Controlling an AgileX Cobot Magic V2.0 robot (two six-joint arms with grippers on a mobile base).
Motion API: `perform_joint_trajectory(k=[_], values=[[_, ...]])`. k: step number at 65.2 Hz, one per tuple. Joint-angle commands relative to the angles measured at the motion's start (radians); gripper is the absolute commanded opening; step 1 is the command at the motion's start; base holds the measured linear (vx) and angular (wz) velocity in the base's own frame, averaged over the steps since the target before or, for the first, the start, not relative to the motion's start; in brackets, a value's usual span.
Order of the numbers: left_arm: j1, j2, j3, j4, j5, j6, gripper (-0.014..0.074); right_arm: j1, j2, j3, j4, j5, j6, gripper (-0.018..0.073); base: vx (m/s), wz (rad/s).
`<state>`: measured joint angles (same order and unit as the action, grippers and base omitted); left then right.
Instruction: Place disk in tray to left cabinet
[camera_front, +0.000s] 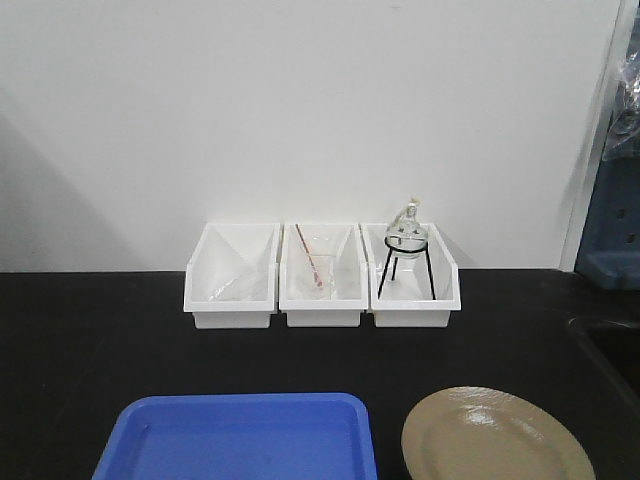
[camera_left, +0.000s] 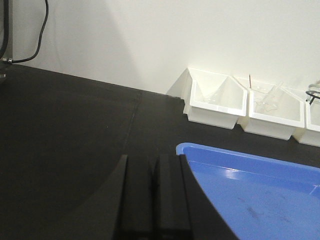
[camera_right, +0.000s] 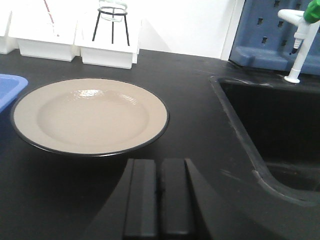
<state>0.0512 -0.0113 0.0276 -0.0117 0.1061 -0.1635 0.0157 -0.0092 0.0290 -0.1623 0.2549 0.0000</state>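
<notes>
The disk (camera_front: 497, 437), a tan plate with a thin black rim, lies flat on the black countertop (camera_front: 90, 340) at the near right, just beside the blue tray (camera_front: 240, 440), with a narrow strip of counter showing between them in the front view. The tray sits flat at the near centre-left. The right gripper (camera_right: 160, 200) hovers low on the near side of the disk, its two dark fingers pressed together with only a seam between them, pinching nothing and touching nothing. The left gripper (camera_left: 151, 200) hangs just off the tray's near left corner, its fingers likewise drawn together and holding nothing, clear of the tray's rim. Along the far edge, against the white wall, three white bins stand side by side. The left bin (camera_front: 232, 275) holds something clear that is hard to make out, the middle bin (camera_front: 321, 275) holds a thin reddish rod (camera_front: 308, 258), and the right bin (camera_front: 413, 275) holds a glass flask (camera_front: 406, 225) sitting on a black tripod stand (camera_front: 405, 268). These bins are well apart from both disk and tray. To the right of the disk the counter drops into a black sink (camera_right: 270, 130), with a white faucet (camera_right: 299, 42) at its far side before a blue pegboard rack (camera_right: 265, 30). A black cable (camera_left: 41, 35) hangs down the wall at the far left.
</notes>
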Motion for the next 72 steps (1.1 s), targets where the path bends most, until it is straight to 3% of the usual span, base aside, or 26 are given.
perform_joint_trajectory(k=[1,13,27,36,53,72], values=[[0.001,0.006,0.018,0.001,-0.083,-0.005,-0.0006,-0.005,-0.012,0.022,-0.022,-0.080,-0.020,-0.0008,0.00,0.00],[0.001,0.006,0.018,0.001,-0.083,-0.005,-0.0006,-0.005,-0.012,0.022,-0.012,-0.117,-0.040,-0.0008,0.00,0.00],[0.001,0.006,0.018,0.001,-0.091,-0.005,-0.0006,-0.005,-0.012,0.022,0.162,-0.263,0.074,-0.0008,0.00,0.00],[0.001,0.006,0.018,0.001,-0.127,-0.006,-0.0006,-0.005,-0.012,0.022,0.162,-0.282,0.073,-0.0008,0.00,0.00],[0.001,0.006,0.000,0.001,-0.353,-0.006,-0.0006,-0.005,-0.012,0.021,0.162,-0.409,0.073,-0.0008,0.00,0.00],[0.001,0.006,-0.161,0.012,-0.343,-0.003,-0.0006,-0.005,-0.012,-0.018,0.168,-0.614,0.074,-0.0008,0.00,0.00]])
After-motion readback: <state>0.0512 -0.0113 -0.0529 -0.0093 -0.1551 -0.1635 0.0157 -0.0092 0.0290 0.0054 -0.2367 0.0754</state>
